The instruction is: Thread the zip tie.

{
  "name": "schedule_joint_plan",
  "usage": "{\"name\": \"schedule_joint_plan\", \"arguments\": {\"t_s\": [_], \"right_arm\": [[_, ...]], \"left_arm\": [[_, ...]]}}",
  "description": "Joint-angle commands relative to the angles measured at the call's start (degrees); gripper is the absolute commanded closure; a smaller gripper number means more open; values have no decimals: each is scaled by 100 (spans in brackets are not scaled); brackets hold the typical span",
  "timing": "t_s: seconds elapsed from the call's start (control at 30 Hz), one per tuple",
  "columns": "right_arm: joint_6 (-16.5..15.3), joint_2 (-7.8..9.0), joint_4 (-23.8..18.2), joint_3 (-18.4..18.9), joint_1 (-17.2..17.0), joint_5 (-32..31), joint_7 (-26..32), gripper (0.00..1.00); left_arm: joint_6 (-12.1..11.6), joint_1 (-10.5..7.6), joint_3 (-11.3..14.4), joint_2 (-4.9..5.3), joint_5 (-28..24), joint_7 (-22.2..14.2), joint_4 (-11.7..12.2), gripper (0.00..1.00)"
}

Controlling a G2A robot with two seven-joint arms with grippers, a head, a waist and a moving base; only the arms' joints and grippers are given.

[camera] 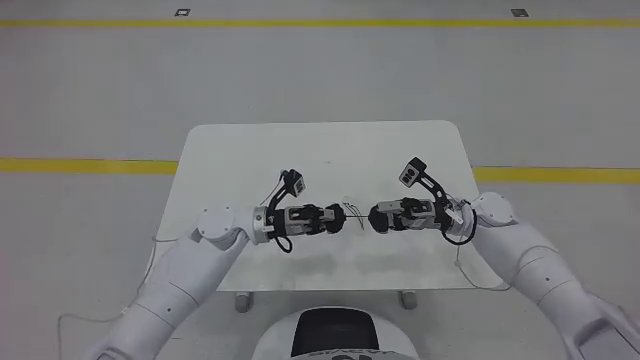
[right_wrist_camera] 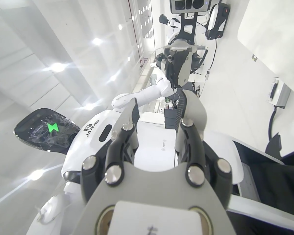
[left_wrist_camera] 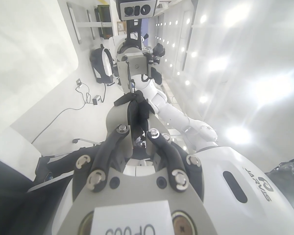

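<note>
White tabletop (camera: 300, 150), set on a pale floor crossed by yellow lines (camera: 90, 166), lies under both arms, which face tip to tip over its near half. Left jaws stand narrow, pinched on the dark zip tie (camera: 351, 205), whose thin loop juts into the gap between the arms; right jaws stand apart, holding nothing, just beside that loop.

Top view looks down on the bench (camera: 320, 150) from overhead; wrist views, rolled sideways, face each other at close range.
</note>
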Motion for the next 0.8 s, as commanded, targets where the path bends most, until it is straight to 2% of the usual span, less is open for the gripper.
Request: {"name": "schedule_joint_plan", "arguments": {"t_s": [0.0, 0.13, 0.4, 0.67, 0.77], "right_arm": [[0, 17, 18, -36, 22, 8, 0, 69], [0, 42, 49, -116, 61, 11, 0, 71], [0, 60, 102, -207, 116, 7, 0, 84], [0, 64, 163, -241, 161, -88, 0, 89], [0, 58, 176, -230, 161, -112, 0, 88]], "left_arm": [[-8, -8, -3, 7, -21, -6, 12, 100], [-16, -21, 8, 17, -53, 6, 31, 100], [-19, -47, 65, 30, -81, 12, 46, 100], [16, -87, 141, 43, -60, -17, 51, 100], [14, -91, 168, 49, -59, -38, 45, 100]]}}
